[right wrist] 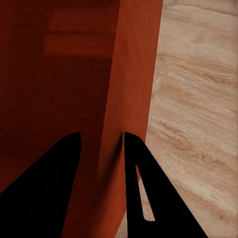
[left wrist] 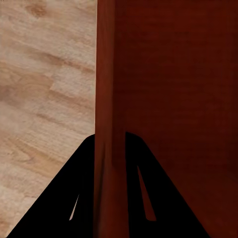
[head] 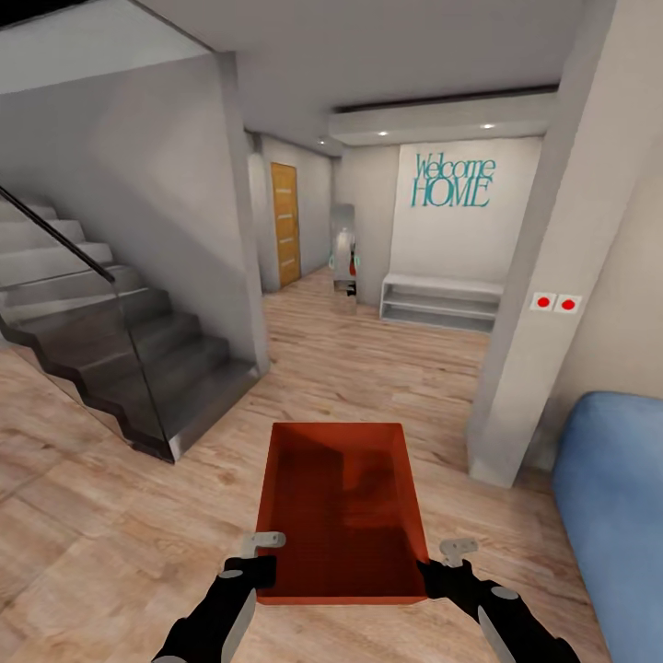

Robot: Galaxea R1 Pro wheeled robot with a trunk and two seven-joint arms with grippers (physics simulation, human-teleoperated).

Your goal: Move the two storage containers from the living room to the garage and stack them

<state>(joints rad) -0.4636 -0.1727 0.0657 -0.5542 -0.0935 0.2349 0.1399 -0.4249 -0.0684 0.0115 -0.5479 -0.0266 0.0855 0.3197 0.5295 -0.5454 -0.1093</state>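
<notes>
Carrying step: left pincer (head: 265, 550) and right pincer (head: 442, 559) each clamp a side wall of the storage container (head: 343, 497); next, steady transport toward the garage.

- One orange-red storage container (head: 343, 502) — open-topped, a single box.
- Two grippers: the left gripper (head: 262, 560) and the right gripper (head: 440, 564), one at each side wall of that box.
- Two black fingers (left wrist: 74, 193) on the left gripper, two fingers (right wrist: 144, 183) on the right.
- One staircase (head: 110, 359).
- One wooden door (head: 285, 223).
- One white shelf unit (head: 442, 301), under one "Welcome HOME" sign (head: 452, 180).
- Two red dots on two wall plates (head: 555, 302).
- One blue sofa (head: 612, 497).
- Three lit ceiling spots.
</notes>
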